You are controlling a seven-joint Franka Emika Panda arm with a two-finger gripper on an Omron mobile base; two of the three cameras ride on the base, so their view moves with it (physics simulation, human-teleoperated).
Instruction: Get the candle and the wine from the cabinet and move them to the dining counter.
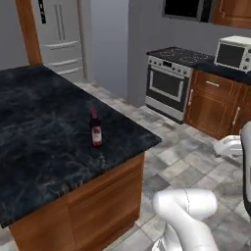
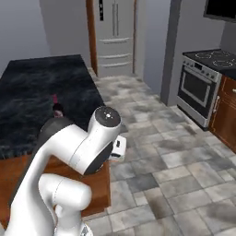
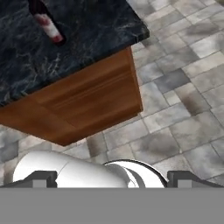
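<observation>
The dining counter [image 1: 44,147] is the biggest thing here, a long island with a black, white-veined marble top on a brown wooden base; its near right corner juts toward the grey tiled floor [image 1: 196,162]. In the right base view the same dining counter [image 2: 41,92] runs away toward a pale double-door refrigerator [image 2: 115,37] on the far wall. To the right stands a steel oven range [image 1: 169,83] with a black hob, flanked by reddish-brown base cabinets [image 1: 215,103], and a white microwave [image 1: 234,53] sits on the black countertop above them.

The wine [image 1: 96,128] stands upright on the marble top, near the counter's right edge and not far from its near right corner, with nothing touching it. In the hand view the wine [image 3: 47,24] appears near the top left, on the marble, back from the counter's corner.

The gripper [image 3: 112,181] hangs over the tiled floor, just off the counter's corner and well apart from the bottle. Its two dark fingertips [image 3: 41,178] stand spread as wide as they go, with nothing between them.
</observation>
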